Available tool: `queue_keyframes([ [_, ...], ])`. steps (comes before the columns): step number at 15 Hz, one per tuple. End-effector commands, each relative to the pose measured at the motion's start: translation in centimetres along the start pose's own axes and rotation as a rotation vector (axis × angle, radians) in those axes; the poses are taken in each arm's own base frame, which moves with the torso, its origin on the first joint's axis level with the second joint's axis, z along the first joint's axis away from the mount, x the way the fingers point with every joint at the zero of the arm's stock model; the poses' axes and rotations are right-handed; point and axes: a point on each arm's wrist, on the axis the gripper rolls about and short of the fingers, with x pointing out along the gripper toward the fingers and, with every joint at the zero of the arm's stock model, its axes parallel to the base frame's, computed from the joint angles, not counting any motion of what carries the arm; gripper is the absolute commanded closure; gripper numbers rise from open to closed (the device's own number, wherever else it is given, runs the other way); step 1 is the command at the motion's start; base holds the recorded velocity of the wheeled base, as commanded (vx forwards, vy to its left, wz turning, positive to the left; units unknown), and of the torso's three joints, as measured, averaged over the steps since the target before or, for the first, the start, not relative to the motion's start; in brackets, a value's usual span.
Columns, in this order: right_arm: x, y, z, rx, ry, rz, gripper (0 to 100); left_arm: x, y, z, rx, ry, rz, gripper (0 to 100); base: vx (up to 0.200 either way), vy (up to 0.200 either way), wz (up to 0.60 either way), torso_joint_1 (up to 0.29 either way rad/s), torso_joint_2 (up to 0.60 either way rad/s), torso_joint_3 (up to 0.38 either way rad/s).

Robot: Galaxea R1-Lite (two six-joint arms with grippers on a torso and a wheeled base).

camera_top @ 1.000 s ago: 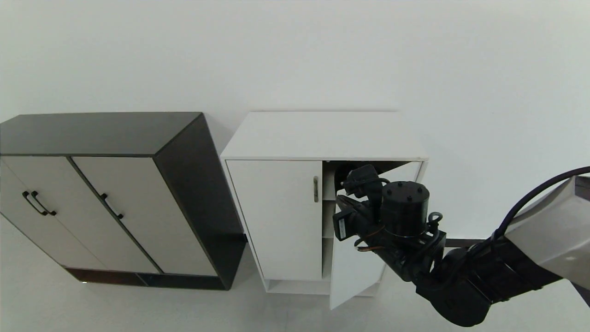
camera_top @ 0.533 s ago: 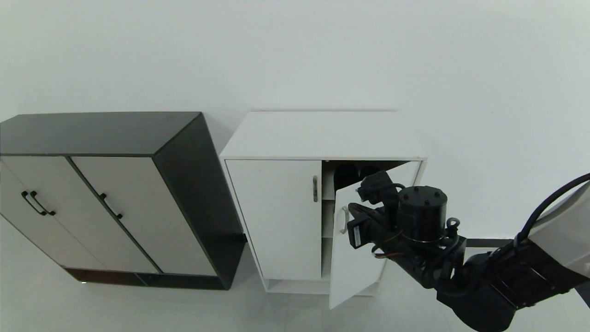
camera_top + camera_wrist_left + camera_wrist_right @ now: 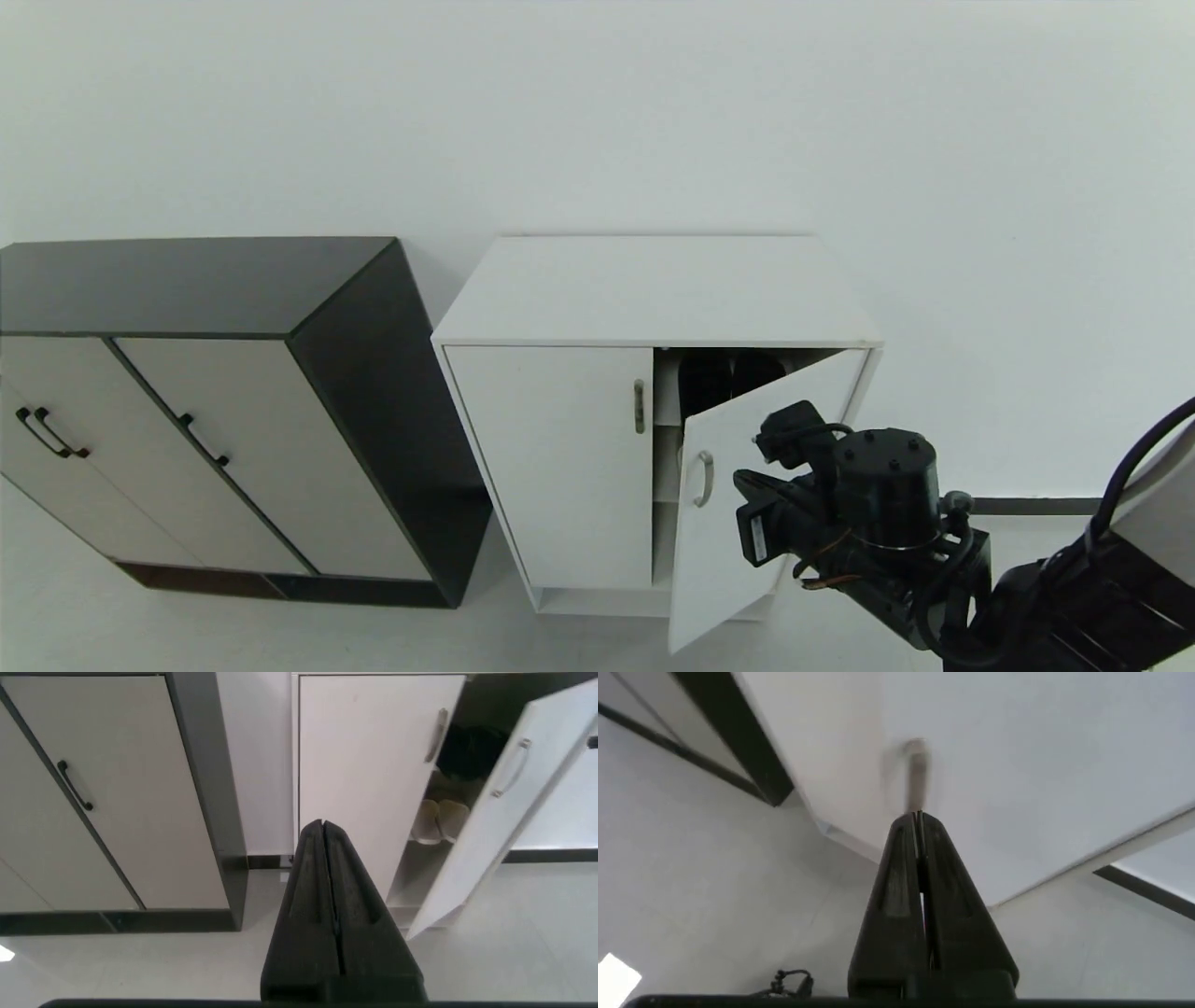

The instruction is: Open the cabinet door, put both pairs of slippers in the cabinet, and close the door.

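Note:
The white cabinet (image 3: 653, 289) has its left door shut and its right door (image 3: 738, 523) swung partly open, hinged at the right. A black pair of slippers (image 3: 719, 378) lies on the top shelf, and the left wrist view also shows this dark pair (image 3: 472, 751) above a beige pair (image 3: 441, 821) one shelf lower. My right gripper (image 3: 918, 826) is shut and empty, pointing at the door's outer face just short of its metal handle (image 3: 917, 765). My left gripper (image 3: 323, 835) is shut and empty, low and well back from the cabinet.
A dark cabinet with two pale doors (image 3: 215, 448) stands just left of the white one, with a gap between them. Both stand against a plain white wall (image 3: 597, 112). Pale floor (image 3: 140, 961) lies open in front.
The right arm has drawn back down and to the right, away from the cabinet opening, uncovering the door's handle. The whole head view has shifted, so the camera moved.

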Motion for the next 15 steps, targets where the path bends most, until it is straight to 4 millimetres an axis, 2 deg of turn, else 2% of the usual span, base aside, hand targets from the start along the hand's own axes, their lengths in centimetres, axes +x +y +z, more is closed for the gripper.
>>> queue_keyframes([
  [1,-0.3,-0.1,-0.2,-0.003,0.008,0.002,100,0.0,0.0,0.0,-0.002,0.000,0.000,100,0.200,0.000,0.00,0.007,0.01,0.002],
  [6,-1.0,0.0,0.0,-0.003,0.002,0.008,100,0.0,0.0,0.0,-0.003,0.000,0.000,100,0.000,0.000,0.00,0.000,0.00,0.000],
  [15,2.9,0.6,0.5,0.028,-0.034,0.008,100,0.0,0.0,0.0,-0.005,0.000,0.000,100,0.000,0.000,0.00,0.000,0.00,0.000],
])
